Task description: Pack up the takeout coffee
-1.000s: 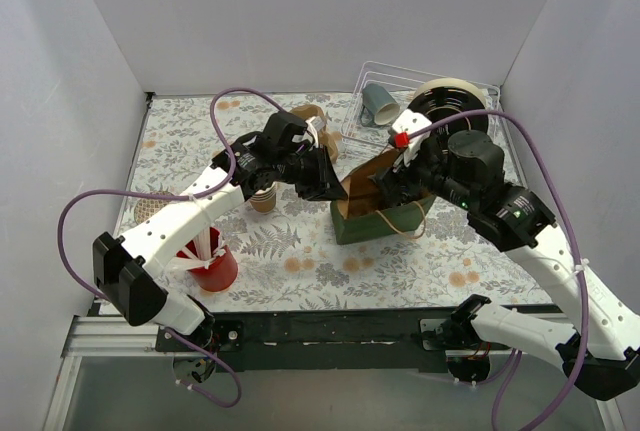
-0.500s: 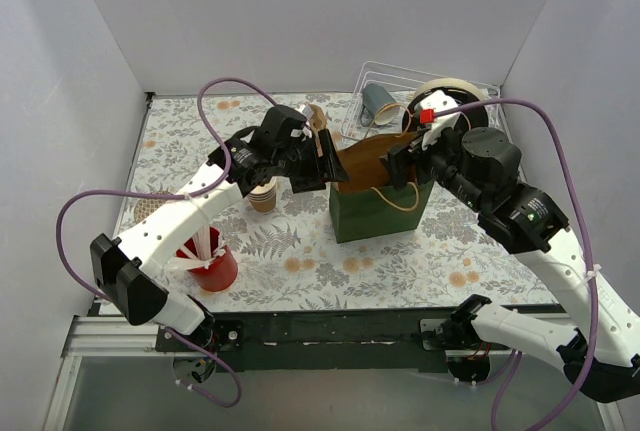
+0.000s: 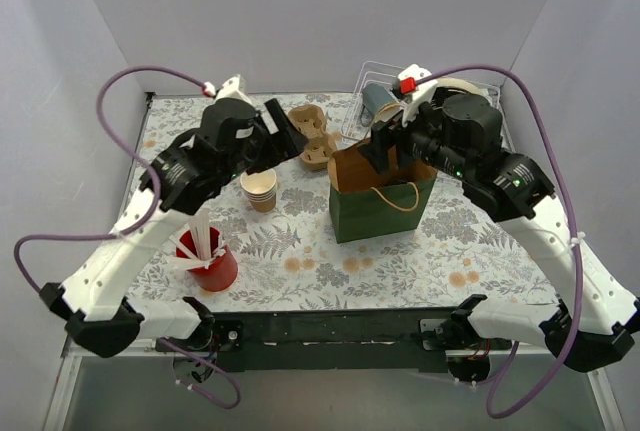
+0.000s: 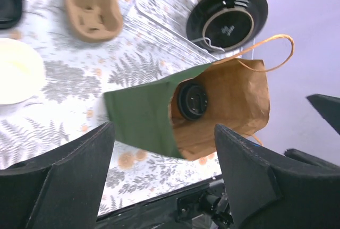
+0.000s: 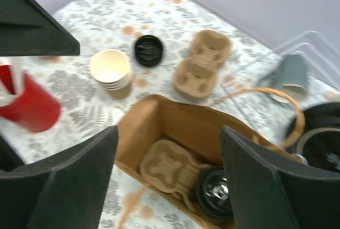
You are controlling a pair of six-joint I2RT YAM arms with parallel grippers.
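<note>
1. Nearest us on the left, the red cup [image 3: 212, 269] of white sticks stands just where it was.
2. Middle of the table: the green paper bag [image 3: 375, 206] is upright on its base, mouth open. A second ago it was upright on the same spot, its rim between the two grippers.
3. Down inside it sits the takeout coffee [image 4: 192, 100], black lid up, beside a pulp carrier [image 5: 171, 168].
4. The left gripper [image 4: 164, 125] has let go and pulled up and away to the left, fingers spread wide, nothing between them.
5. The right gripper [image 5: 168, 128] has risen above the bag's far edge, likewise spread and empty.
6. Left of the bag is a stack of lidless kraft cups [image 3: 260, 189], with a loose black lid [image 5: 148, 50] just beyond.
7. Farther back lies a second carrier [image 3: 310, 136]. At far right a clear tray [image 5: 311, 39] holds a grey-blue mug [image 3: 378, 101], with a black spool [image 4: 228, 11] beside it.
</note>
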